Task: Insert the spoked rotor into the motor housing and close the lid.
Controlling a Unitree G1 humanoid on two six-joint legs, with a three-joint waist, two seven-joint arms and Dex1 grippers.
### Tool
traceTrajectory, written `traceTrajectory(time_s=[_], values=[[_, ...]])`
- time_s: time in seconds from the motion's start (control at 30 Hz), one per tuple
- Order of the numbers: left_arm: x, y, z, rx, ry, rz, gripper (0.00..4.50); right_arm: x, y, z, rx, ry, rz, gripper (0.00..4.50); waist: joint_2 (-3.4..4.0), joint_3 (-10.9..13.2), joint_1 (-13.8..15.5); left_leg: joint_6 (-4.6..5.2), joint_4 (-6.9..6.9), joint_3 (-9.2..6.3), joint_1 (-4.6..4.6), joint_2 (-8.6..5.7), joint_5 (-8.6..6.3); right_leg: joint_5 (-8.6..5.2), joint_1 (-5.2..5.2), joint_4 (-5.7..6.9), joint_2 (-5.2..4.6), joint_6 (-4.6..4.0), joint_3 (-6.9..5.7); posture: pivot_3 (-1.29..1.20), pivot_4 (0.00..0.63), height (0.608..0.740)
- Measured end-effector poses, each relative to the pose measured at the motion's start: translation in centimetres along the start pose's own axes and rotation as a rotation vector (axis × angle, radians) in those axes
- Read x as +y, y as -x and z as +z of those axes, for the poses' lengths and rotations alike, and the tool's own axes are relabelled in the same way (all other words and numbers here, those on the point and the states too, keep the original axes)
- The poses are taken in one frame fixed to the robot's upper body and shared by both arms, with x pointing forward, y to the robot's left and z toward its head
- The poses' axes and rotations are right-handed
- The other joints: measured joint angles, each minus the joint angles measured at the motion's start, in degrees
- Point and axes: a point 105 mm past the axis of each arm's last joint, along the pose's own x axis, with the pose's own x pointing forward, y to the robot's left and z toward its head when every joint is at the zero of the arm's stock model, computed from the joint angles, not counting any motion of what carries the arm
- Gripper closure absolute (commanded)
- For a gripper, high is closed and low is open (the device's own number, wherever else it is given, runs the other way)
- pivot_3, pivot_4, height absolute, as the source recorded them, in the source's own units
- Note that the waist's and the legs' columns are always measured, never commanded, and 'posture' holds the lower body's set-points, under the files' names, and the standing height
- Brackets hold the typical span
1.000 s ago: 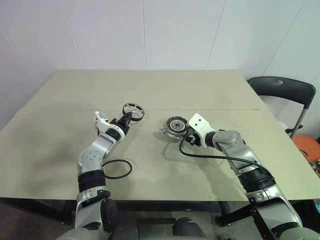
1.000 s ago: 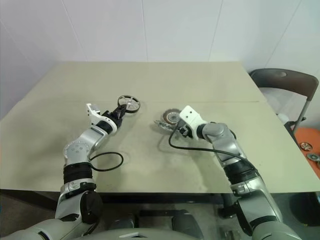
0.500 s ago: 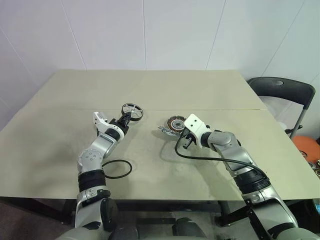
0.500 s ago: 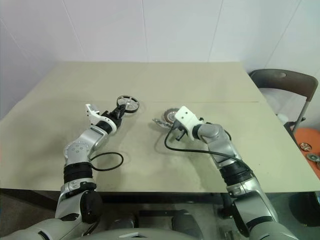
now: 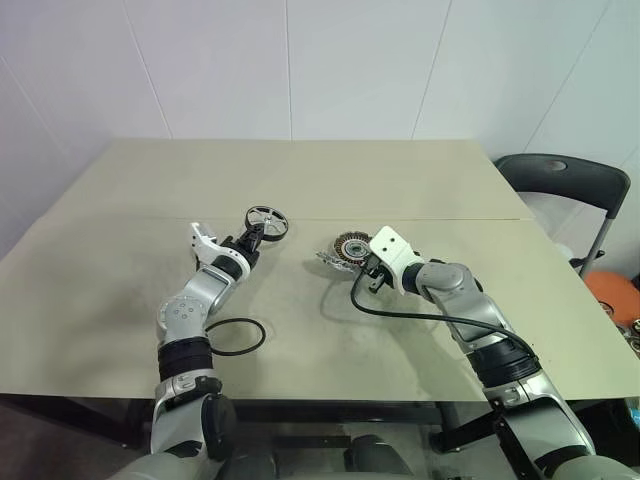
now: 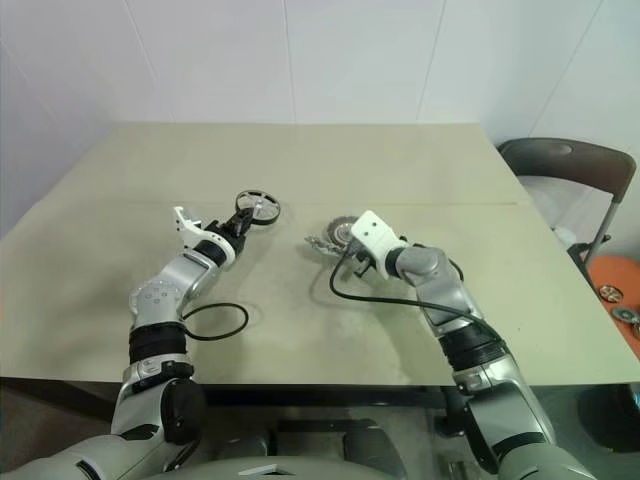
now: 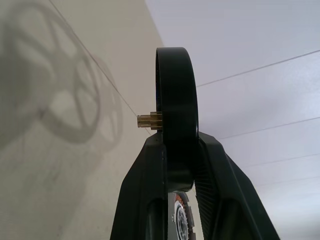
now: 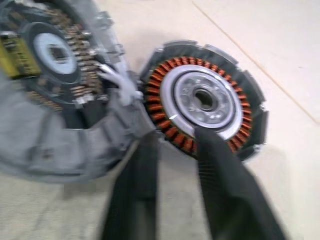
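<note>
The spoked rotor (image 5: 266,221), a black ring with thin spokes and a brass hub, is held clear of the table with my left gripper (image 5: 257,231) shut on its rim; in the left wrist view the rotor (image 7: 176,100) stands edge-on between the fingers. The motor housing (image 8: 205,100), dark-rimmed with copper-orange windings around a silvery centre, lies on the table (image 5: 300,180) right of the rotor. Its grey lid (image 8: 55,100) is swung open beside it. My right gripper (image 8: 175,137) is nearly shut, with its fingers (image 8: 220,190) straddling the housing's near rim.
A thin black cable loops out from my left arm. A black cable (image 5: 400,315) loops from my right wrist. A dark chair (image 5: 565,180) stands past the table's right edge.
</note>
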Motion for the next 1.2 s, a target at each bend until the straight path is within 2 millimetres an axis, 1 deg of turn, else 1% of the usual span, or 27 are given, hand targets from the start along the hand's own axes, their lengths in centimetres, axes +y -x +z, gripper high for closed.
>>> traceTrajectory(time_s=[0.2, 0.37, 0.6, 0.7, 0.77, 0.97, 1.1, 1.13, 1.17, 1.2], values=[[0.0, 0.0, -0.1, 0.002, 0.001, 0.0, 4.08, -0.1, 0.2, -0.4, 0.035, 0.049, 0.013, 2.69, -0.01, 0.0, 0.0, 0.0, -0.02, 0.0, -0.01, 0.0, 0.0, 0.0, -0.02, 0.0, -0.01, 0.0, 0.0, 0.0, 0.0, 0.74], [0.0, 0.0, -0.1, 0.002, 0.001, -0.001, 4.08, -0.5, 0.3, -0.1, 0.074, 0.134, 0.024, 2.69, -0.02, 0.0, 0.1, 0.0, -0.03, 0.0, -0.02, 0.0, 0.0, -0.01, -0.03, -0.01, -0.01, 0.02, 0.0, 0.0, 0.0, 0.74], [-0.1, -0.1, -0.2, -0.001, 0.002, -0.003, 4.08, -0.9, 0.3, 1.9, 0.051, 0.19, 0.054, 2.69, -0.04, 0.1, 0.1, 0.0, -0.1, 0.0, -0.04, 0.0, 0.0, 0.01, -0.06, -0.03, -0.01, -0.01, 0.0, 0.0, 0.0, 0.74], [-0.1, -0.1, -0.2, -0.003, 0.001, -0.003, 4.08, -1.0, 0.3, 2.2, 0.05, 0.213, 0.055, 2.69, -0.04, 0.1, 0.1, 0.0, -0.1, 0.0, -0.04, 0.0, 0.0, 0.01, -0.06, -0.03, -0.01, -0.01, 0.0, 0.0, 0.0, 0.74], [-0.1, -0.1, -0.2, -0.004, 0.001, -0.003, 4.08, -0.8, 0.1, 2.0, 0.063, 0.229, 0.063, 2.69, -0.04, 0.1, 0.1, 0.0, -0.1, 0.0, -0.04, 0.0, 0.0, 0.01, -0.06, -0.03, -0.01, -0.01, -0.01, 0.0, 0.0, 0.74], [-0.1, -0.2, -0.2, -0.007, 0.002, -0.004, 4.08, 0.3, -0.6, 0.4, 0.134, 0.297, 0.115, 2.69, -0.04, 0.1, 0.1, 0.0, -0.1, 0.0, -0.04, 0.0, 0.0, 0.01, -0.06, -0.03, -0.01, -0.01, 0.0, 0.0, 0.0, 0.74], [-0.1, -0.2, -0.3, -0.007, 0.004, -0.005, 4.08, 0.3, -0.7, 0.2, 0.138, 0.32, 0.111, 2.69, -0.04, 0.1, 0.1, 0.0, -0.09, 0.0, -0.03, 0.0, 0.0, 0.02, -0.05, -0.03, -0.02, -0.01, -0.01, 0.0, 0.0, 0.74], [-0.1, -0.2, -0.3, -0.006, 0.004, -0.005, 4.08, 0.2, -0.7, 0.1, 0.138, 0.322, 0.107, 3.07, -0.04, 0.1, 0.1, 0.0, -0.08, 0.0, -0.03, 0.0, 0.0, 0.02, -0.04, -0.03, -0.02, -0.01, -0.01, 0.0, 0.0, 0.74], [-0.1, -0.2, -0.3, -0.006, 0.005, -0.005, 4.08, 0.2, -0.7, 0.1, 0.138, 0.325, 0.104, 3.27, -0.04, 0.1, 0.1, 0.0, -0.07, 0.0, -0.03, 0.0, 0.0, 0.02, -0.04, -0.03, -0.02, -0.01, -0.01, 0.0, 0.0, 0.74], [-0.1, -0.2, -0.3, -0.006, 0.006, -0.005, 4.08, 0.1, -0.7, 0.1, 0.136, 0.328, 0.101, 3.59, -0.05, 0.1, 0.1, 0.0, -0.07, 0.0, -0.03, 0.0, 0.0, 0.02, -0.04, -0.02, -0.02, -0.01, -0.01, 0.0, 0.0, 0.74]])
